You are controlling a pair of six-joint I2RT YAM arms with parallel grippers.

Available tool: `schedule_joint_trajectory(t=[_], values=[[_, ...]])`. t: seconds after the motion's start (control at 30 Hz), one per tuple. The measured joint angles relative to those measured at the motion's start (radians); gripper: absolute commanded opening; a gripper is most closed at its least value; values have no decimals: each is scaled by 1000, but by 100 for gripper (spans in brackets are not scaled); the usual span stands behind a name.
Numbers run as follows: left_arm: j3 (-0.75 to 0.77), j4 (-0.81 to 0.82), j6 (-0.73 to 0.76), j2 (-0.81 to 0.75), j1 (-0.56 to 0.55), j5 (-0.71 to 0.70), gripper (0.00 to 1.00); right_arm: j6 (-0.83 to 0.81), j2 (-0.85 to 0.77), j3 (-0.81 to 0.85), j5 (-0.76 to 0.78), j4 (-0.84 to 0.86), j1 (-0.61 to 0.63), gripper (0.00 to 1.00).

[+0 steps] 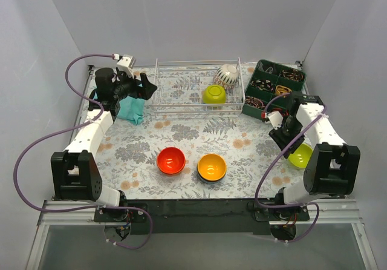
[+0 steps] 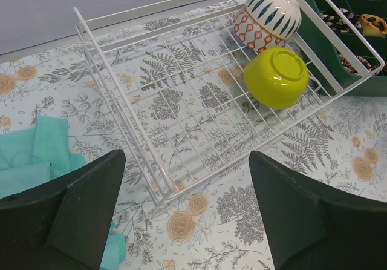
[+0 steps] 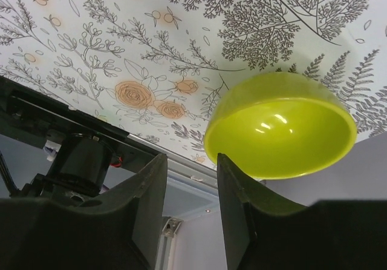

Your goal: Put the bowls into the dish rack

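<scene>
Right gripper (image 3: 190,173) hovers part open and empty by a lime-green bowl (image 3: 284,131), resting near the front right edge of the floral table (image 1: 248,143). I judge it is yet to be lifted for the trip to the dish rack (image 2: 116,100). Left gripper (image 2: 186,161) hangs spread wide and empty over the rack's near left corner, beside a teal cloth (image 2: 30,155).

A patterned bowl (image 2: 266,16) and a second lime-green bowl (image 2: 276,77) lean at the rack's right end, next to the green compartment tray (image 2: 357,85). I see the rack's left stretch open. A red-orange bowl (image 1: 171,160) and an orange-yellow bowl (image 1: 212,166) sit on the table, well apart from the rack.
</scene>
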Motion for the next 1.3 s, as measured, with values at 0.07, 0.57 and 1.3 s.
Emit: schedule_joint_trajectory(t=[0.07,0.57,1.3], values=[[-6,-5,0,-7,0,-1,84,11,28,-12,0,16,0,47],[-14,-61,10,-39,0,-11,84,68,110,-66,17,93,-1,46],[-35,-69,6,-95,0,6,84,89,109,-79,177,192,-35,43]])
